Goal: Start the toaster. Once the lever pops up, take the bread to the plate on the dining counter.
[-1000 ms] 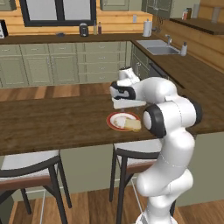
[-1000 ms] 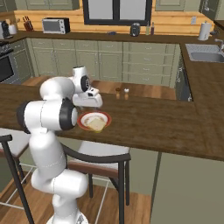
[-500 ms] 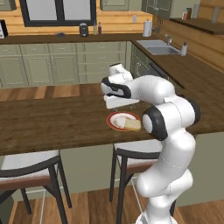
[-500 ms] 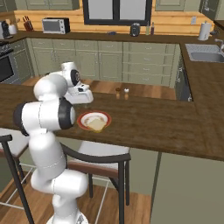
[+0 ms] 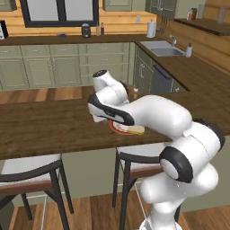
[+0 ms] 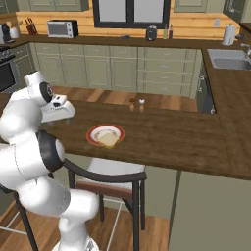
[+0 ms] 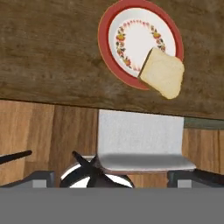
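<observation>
The bread (image 7: 162, 73), a tan slice with a browner crust, lies flat on the plate (image 7: 131, 39), overhanging its red rim on one side. The plate (image 6: 105, 135) sits on the dark-brown dining counter (image 6: 171, 139) near its front edge, with the bread (image 6: 108, 140) on its near part. My gripper (image 7: 111, 177) hangs open and empty above the counter's front edge, to the side of the plate and apart from it. In the left base view my arm crosses over the plate (image 5: 120, 130) and hides most of it. The toaster (image 6: 151, 33) stands far off on the back worktop.
Two small shakers (image 6: 137, 103) stand on the dining counter behind the plate. A stool seat (image 7: 140, 140) is under the counter edge below my hand, and another stool (image 5: 27, 168) is to the left. A sink (image 5: 165, 47) is at the far right.
My arm has swung away from above the plate, leftwards and toward the counter's front edge. The bread stays on the plate and the jaws stay wide apart.
</observation>
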